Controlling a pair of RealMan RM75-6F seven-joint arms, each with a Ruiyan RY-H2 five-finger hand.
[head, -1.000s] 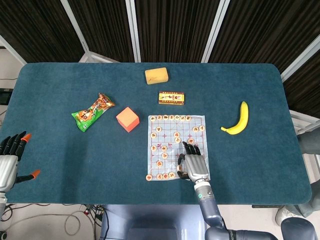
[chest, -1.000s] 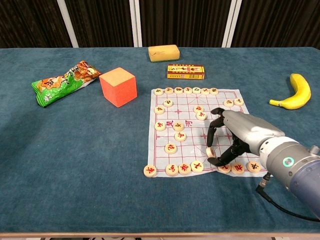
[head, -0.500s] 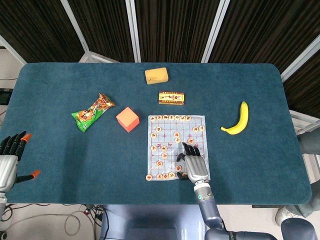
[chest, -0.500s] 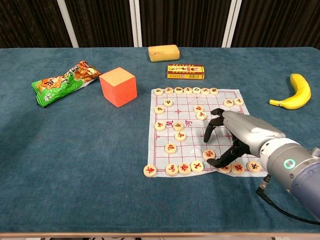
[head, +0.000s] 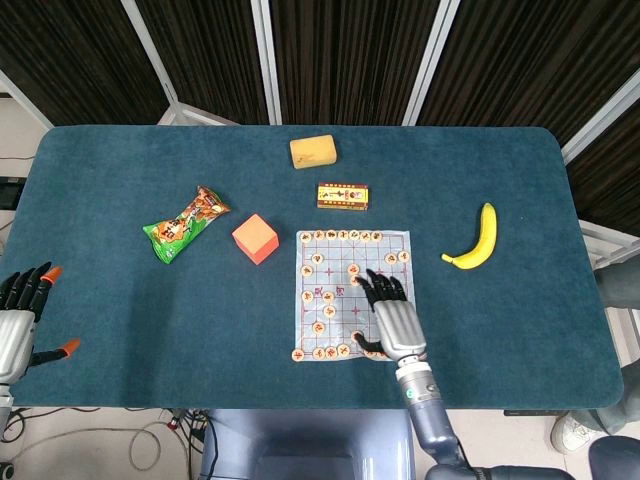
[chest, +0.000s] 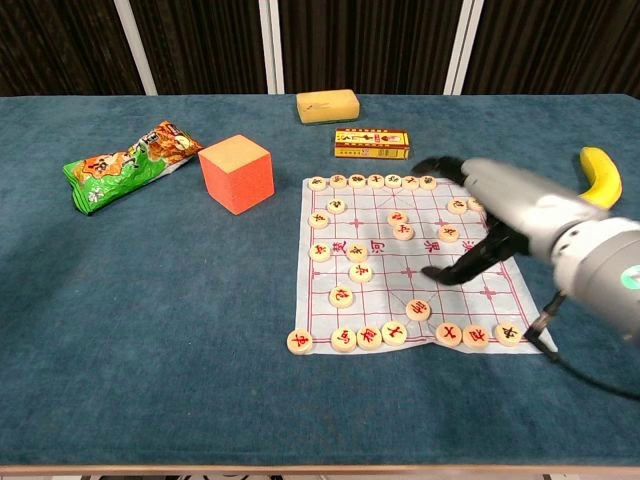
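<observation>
A paper chess board (chest: 385, 287) lies on the blue table, with several round wooden pieces on it. My right hand (chest: 497, 213) hovers over the board's right half, fingers spread and holding nothing. One piece (chest: 418, 309) lies just below its thumb, close to the near row of pieces (chest: 368, 336). In the head view the right hand (head: 392, 316) covers the board's near right part. My left hand (head: 22, 305) hangs off the table's left edge with its fingers apart and nothing in it.
An orange cube (chest: 237, 173) and a snack bag (chest: 125, 165) sit left of the board. A small yellow-red box (chest: 371, 144) and a yellow sponge (chest: 328, 105) lie behind it. A banana (chest: 601, 178) lies at the right, partly behind my right hand.
My right hand has let go of a chess piece on the board near the front row, then lifted almost straight up. The left hand has not moved.
</observation>
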